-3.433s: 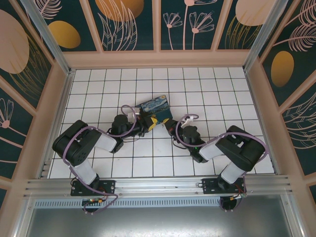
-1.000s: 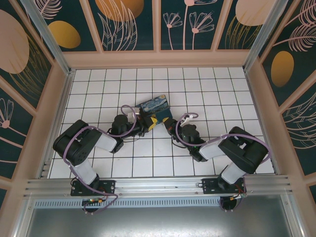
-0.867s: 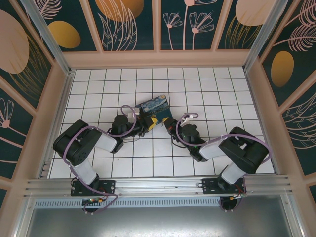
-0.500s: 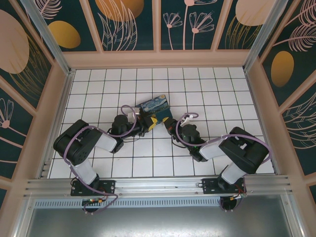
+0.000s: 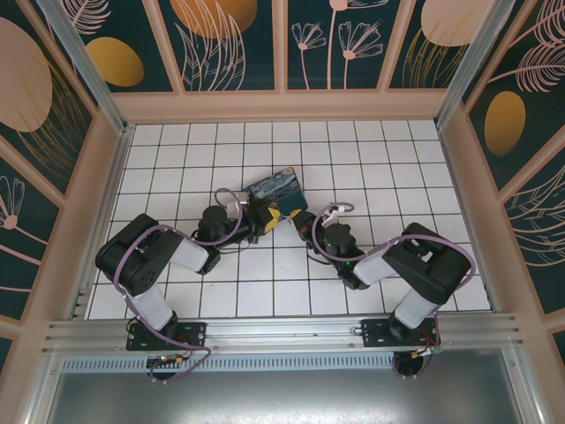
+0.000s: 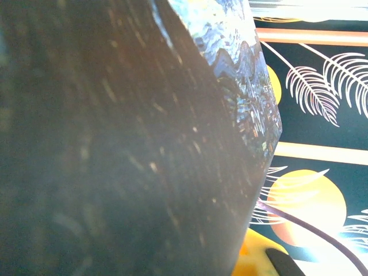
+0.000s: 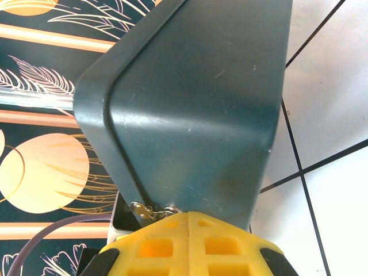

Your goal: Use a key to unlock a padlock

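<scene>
My right fingers point(image 7: 192, 233), yellow-padded, are pressed together. A tiny brassy metal part with a loop point(image 7: 146, 210) sits at their tips, against the lower edge of the dark-blue swirl-painted box point(image 7: 195, 103). I judge this part to be the padlock, possibly with the key at it. The two are too small to separate, and I cannot tell whether I pinch either. My left fingers point(image 6: 253, 261) are slightly apart, close against the box's other side; what they bear on is hidden.

Progress: both arms are at the box, so the approach is done. No open shackle is visible; I judge that turning the key and releasing the shackle are left.

Surroundings: white tiled worktop with dark grid lines point(image 5: 397, 177); dark teal wall panels with gold discs and pale leaf prints point(image 5: 221, 35); an aluminium rail point(image 5: 282, 329) at the near edge
</scene>
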You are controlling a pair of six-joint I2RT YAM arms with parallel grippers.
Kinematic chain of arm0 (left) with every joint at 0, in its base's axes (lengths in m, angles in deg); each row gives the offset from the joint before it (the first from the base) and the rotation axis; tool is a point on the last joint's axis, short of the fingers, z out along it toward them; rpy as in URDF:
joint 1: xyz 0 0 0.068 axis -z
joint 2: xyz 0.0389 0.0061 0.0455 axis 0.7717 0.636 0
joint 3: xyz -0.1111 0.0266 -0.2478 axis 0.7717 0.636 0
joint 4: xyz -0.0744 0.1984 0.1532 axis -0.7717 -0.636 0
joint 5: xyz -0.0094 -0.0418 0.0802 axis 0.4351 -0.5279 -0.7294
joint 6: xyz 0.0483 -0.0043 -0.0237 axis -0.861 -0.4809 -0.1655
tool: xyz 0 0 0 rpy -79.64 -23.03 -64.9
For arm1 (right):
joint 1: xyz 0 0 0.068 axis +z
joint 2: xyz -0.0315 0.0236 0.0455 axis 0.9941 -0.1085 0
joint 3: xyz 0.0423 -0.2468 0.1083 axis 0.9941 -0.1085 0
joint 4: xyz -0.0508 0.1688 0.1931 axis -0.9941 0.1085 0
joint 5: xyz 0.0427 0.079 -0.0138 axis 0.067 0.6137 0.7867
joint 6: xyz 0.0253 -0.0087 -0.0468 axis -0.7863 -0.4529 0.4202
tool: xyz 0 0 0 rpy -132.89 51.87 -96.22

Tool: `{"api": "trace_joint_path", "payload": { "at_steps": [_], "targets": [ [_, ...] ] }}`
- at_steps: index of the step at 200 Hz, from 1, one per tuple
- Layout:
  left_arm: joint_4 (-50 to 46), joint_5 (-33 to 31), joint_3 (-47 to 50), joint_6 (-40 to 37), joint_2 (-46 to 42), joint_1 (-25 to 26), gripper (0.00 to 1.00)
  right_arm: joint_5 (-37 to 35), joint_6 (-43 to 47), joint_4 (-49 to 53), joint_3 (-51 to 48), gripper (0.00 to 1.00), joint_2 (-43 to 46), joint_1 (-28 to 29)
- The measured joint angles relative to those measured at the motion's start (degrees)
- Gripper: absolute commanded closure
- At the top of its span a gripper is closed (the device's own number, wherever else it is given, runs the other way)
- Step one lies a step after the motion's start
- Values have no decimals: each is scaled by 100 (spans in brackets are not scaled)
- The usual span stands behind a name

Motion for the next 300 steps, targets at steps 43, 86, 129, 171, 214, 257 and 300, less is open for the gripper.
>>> {"api": "trace_joint_path", "payload": {
  "at_steps": [43,86,129,171,214,257,300],
  "targets": [
    [66,-2,42,39,0,-7,100,-4,-2,-116,0,100,-90,4],
    [111,-24,70,42,0,-11,100,-55,0,-177,2,100,-103,66],
    [155,-136,85,46,87,-17,100,-157,2,-232,39,100,-153,179],
    [149,-190,92,46,90,-17,100,-177,2,-407,42,100,-339,199],
    [146,-201,103,44,90,-22,100,-177,2,-546,42,100,-424,197],
    [146,-199,105,42,90,-22,100,-103,22,-549,39,100,-424,146],
    [83,-192,107,44,44,-22,100,46,74,-586,39,100,-487,57]
  ]
}}
